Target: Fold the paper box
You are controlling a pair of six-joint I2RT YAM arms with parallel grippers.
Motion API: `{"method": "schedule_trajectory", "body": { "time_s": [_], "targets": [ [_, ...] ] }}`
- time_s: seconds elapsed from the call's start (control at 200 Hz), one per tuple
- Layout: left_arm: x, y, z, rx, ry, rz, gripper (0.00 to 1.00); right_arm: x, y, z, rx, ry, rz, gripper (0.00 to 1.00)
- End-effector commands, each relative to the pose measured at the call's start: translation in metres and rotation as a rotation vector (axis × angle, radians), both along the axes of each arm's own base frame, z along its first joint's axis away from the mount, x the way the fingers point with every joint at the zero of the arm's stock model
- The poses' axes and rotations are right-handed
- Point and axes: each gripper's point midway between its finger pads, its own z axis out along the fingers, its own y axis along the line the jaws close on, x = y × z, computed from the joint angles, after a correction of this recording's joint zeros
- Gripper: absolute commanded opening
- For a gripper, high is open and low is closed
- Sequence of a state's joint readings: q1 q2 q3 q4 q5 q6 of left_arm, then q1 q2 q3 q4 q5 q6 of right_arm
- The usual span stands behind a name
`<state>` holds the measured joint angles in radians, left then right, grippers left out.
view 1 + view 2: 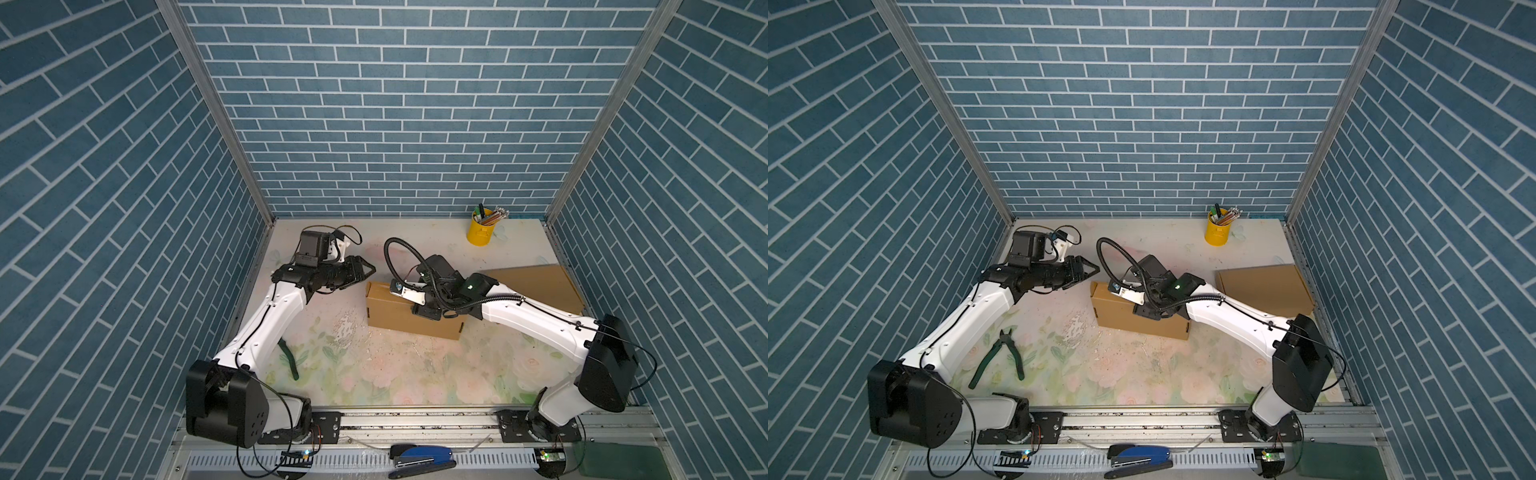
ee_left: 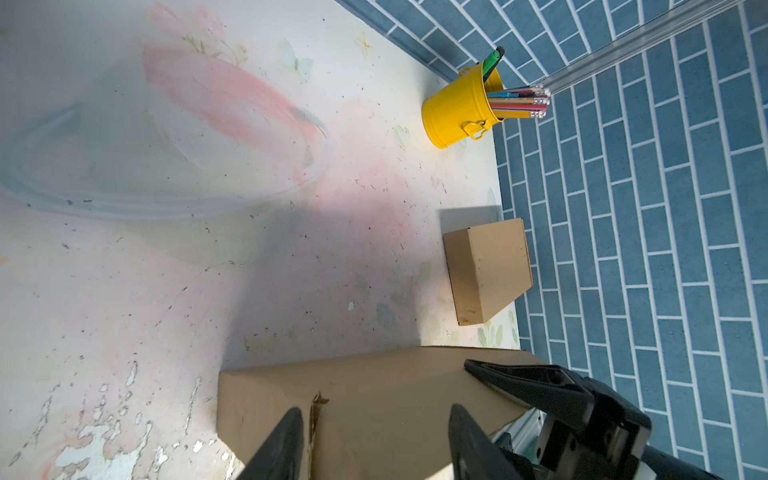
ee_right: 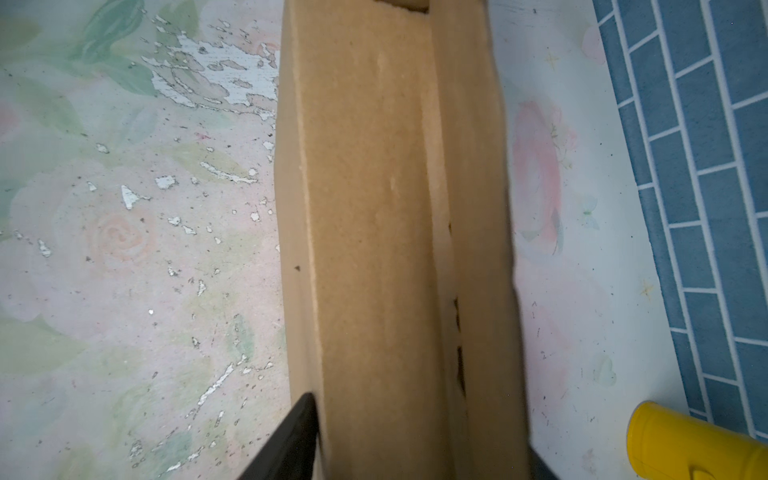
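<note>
Bracing paper box (image 1: 399, 320): right gripper (image 1: 428, 312) open across | left gripper (image 1: 370, 270) parted, empty, alongside | square your push.

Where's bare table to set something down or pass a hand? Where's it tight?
Free: the front strip between the centre box, the pliers and the front rail; also the back middle, between the left gripper and the yellow cup. Crowded: the right side, where the right arm spans between the centre box and the second box.
</note>
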<state>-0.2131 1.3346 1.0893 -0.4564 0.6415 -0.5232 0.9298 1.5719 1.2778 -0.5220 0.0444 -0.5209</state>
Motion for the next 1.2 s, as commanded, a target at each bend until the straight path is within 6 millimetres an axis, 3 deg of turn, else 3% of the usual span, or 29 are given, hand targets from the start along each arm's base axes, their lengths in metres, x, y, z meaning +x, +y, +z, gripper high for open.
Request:
{"method": "schedule_trajectory", "body": {
  "time_s": [0.0,0.23,0.64,0.86,1.195],
  "targets": [
    [-0.013,-0.003,-0.011,-0.004,0.020,-0.040,0.56,-0.004,-0.008,-0.015,-0.039,0.017,-0.014,0.59],
    [-0.018,0.000,-0.032,0.016,0.061,-0.047,0.43,-0.004,-0.008,-0.018,-0.037,0.021,-0.020,0.60],
    [-0.038,0.009,-0.069,0.055,0.117,-0.034,0.45,-0.004,-0.008,-0.032,-0.027,0.041,-0.038,0.63],
    [-0.034,0.007,-0.073,0.039,0.118,-0.038,0.40,-0.002,-0.009,-0.018,0.027,0.080,-0.057,0.68],
    [-0.033,0.008,-0.082,0.048,0.120,-0.028,0.40,-0.008,-0.013,0.013,0.188,0.170,-0.116,0.79]
  ]
}}
